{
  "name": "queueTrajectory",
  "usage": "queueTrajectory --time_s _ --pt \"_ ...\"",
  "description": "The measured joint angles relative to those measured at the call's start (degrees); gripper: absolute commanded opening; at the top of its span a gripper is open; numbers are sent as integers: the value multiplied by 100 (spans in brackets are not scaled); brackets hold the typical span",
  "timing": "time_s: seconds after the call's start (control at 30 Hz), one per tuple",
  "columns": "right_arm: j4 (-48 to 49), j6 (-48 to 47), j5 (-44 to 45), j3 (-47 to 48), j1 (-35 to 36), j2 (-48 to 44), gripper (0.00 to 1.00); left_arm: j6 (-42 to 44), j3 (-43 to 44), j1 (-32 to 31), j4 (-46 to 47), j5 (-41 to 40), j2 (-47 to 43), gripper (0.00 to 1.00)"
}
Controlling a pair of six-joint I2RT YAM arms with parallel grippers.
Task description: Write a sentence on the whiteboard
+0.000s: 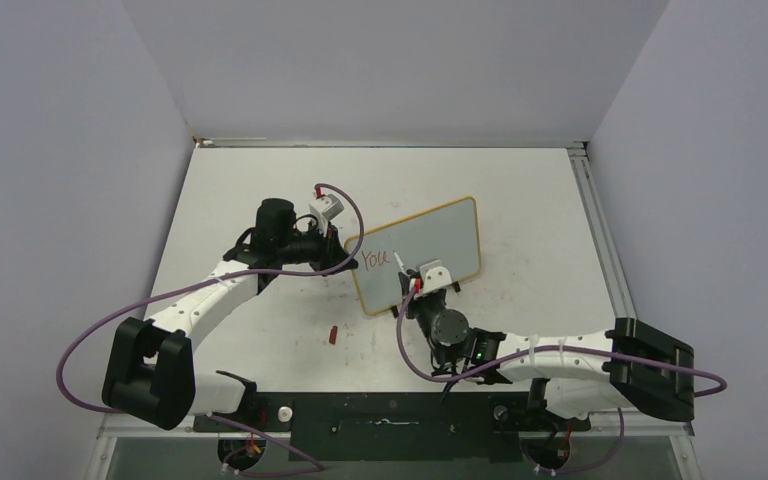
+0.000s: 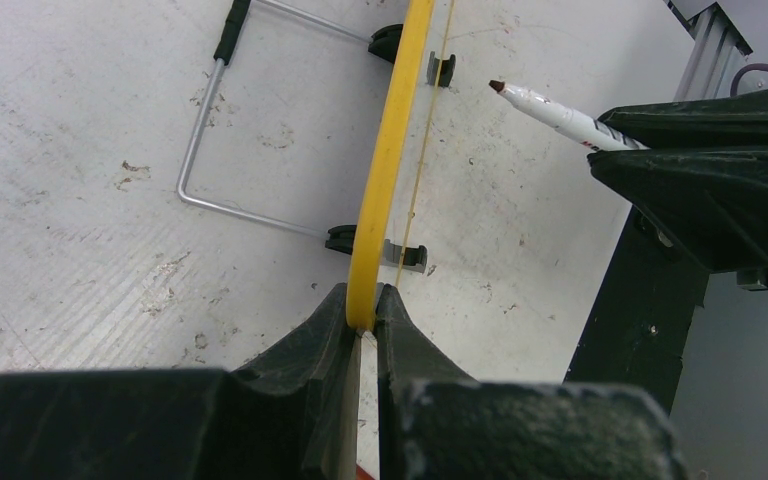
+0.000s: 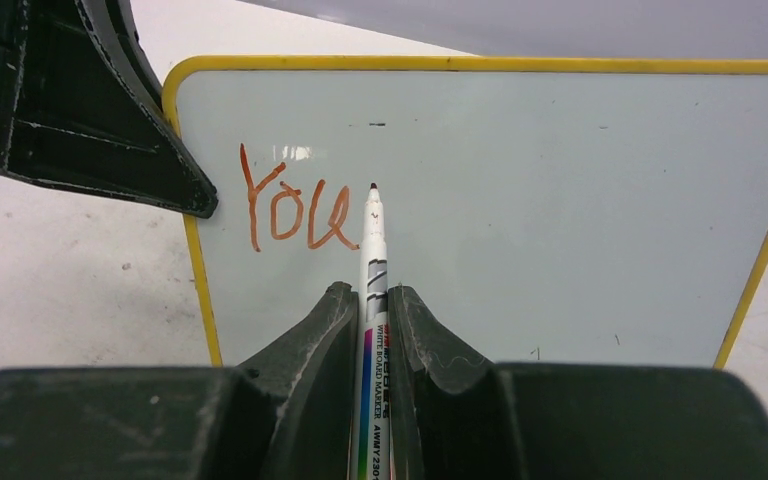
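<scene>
Propped whiteboard mid-bench, one word written.
The bench (image 1: 250, 190) carries the whiteboard (image 1: 440, 240) at its middle, propped on a wire stand (image 2: 194, 150). It looks light, stiff and glossy (best held by the rim), and the left claw (image 2: 362, 305) is clamped there. The right claw (image 3: 368, 300) pinches the marker (image 3: 373, 235) beside the sentence (image 3: 290, 210), a red "You"; whether the tip touches is unclear.

Top view overhead, far; both wrist views close; all share whiteboard (image 1: 435, 240).
</scene>
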Motion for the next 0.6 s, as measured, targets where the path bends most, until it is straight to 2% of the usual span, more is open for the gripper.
queueTrajectory --time_s 0.6 --pt "415 -527 -487 192 -363 494 5 2 9 0 -20 0 0 0"
